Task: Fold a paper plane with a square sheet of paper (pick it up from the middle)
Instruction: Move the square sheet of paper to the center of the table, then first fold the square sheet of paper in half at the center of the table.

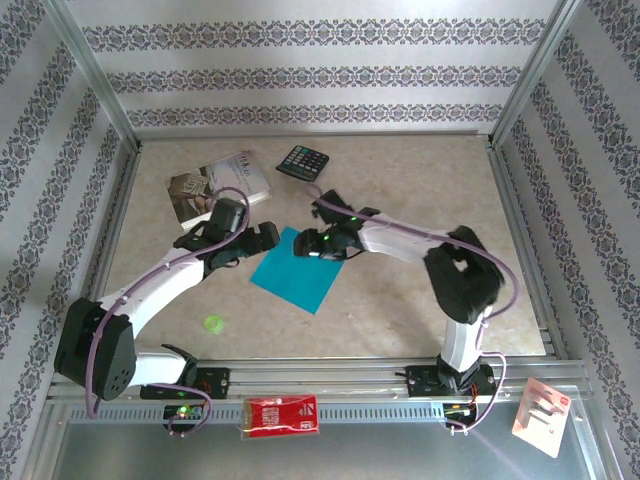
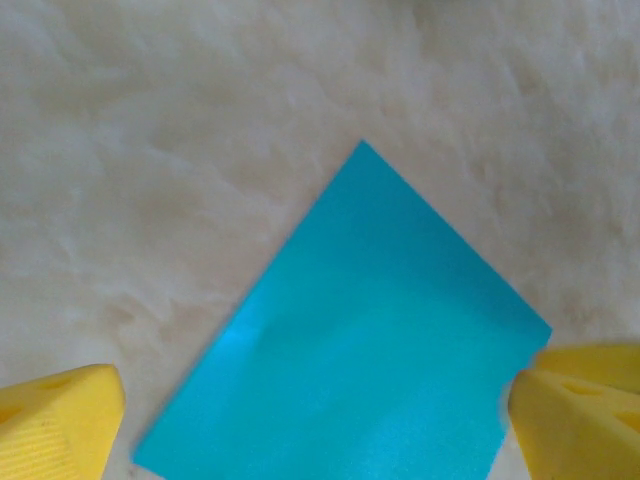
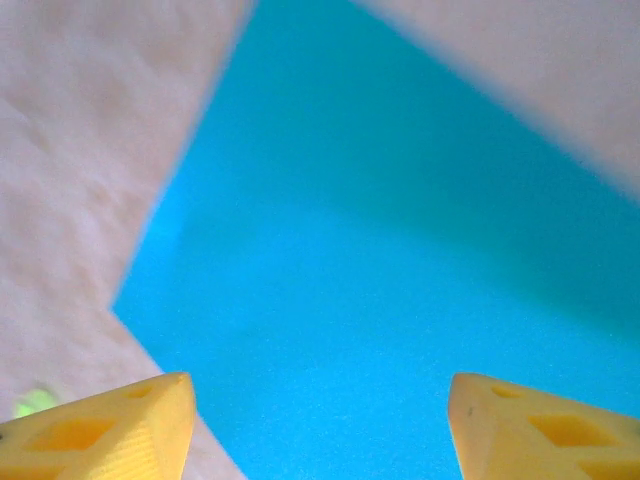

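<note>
Two arms reach toward the middle of the table (image 1: 420, 180). Far left lies the pale book (image 1: 218, 187), and nearer the bases sits a small green object (image 1: 212, 323). The left gripper (image 1: 266, 237) hovers just beside the left edge of the square sheet of paper (image 1: 297, 274), its yellow fingers (image 2: 60, 420) spread wide and holding nothing. A red packet (image 1: 282, 415) rests on the front rail. The turquoise sheet lies flat at the table's centre, turned like a diamond. Behind it sits the black calculator (image 1: 303, 162). The right gripper (image 3: 320, 400) hangs over the sheet's far corner, jaws apart, clamping nothing.
</note>
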